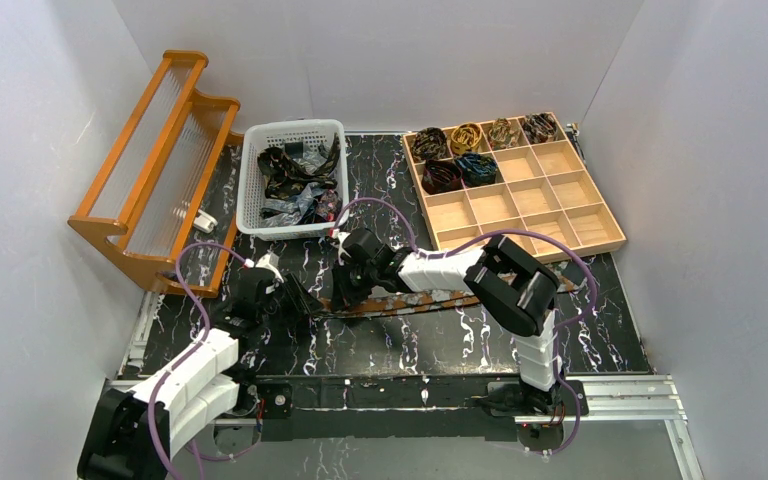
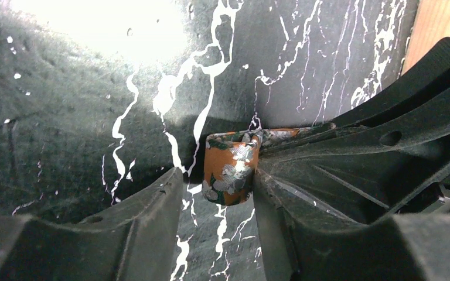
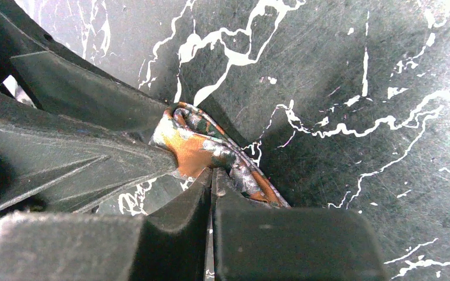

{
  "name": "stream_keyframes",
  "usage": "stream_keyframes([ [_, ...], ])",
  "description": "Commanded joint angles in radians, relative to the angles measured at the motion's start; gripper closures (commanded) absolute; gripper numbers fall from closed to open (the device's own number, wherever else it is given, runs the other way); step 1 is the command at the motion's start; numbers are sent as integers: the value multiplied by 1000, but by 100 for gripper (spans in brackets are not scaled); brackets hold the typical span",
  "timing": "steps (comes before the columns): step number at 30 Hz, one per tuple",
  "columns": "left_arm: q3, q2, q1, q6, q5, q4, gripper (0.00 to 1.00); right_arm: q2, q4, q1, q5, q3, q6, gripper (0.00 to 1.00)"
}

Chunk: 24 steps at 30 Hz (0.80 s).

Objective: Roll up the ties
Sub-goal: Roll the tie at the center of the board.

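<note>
Tie (image 2: pixel 231 170): runs rightward from my claws.
Left claw (image 2: pixel 218 177): apart around its folded end.
Right claw (image 3: pixel 211 177): clamped on it.

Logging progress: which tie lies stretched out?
The rust-orange, grey-mottled tie on the table; the others are coiled in the wooden tray or heaped in the white basket.

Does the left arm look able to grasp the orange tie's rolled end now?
Probably yes. The tie has its rolled end between the open fingers of the left gripper; the right gripper, shut on the tie beside it, leaves little room.
</note>
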Motion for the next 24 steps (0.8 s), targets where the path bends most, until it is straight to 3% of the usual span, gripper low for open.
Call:
stream_keyframes([
  [1, -55, 29, -3, 13, 22, 60, 58, -2, -31, -24, 11, -44, 0, 88],
  [12, -11, 121, -4, 87, -41, -7, 88, -53, -26, -31, -50, -6, 26, 83],
  [17, 12, 120, -4, 110, -53, -42, 90, -112, -78, -33, 22, 16, 48, 77],
  [24, 14, 106, -4, 104, -45, -40, 90, -110, -117, -33, 63, -10, 72, 77],
])
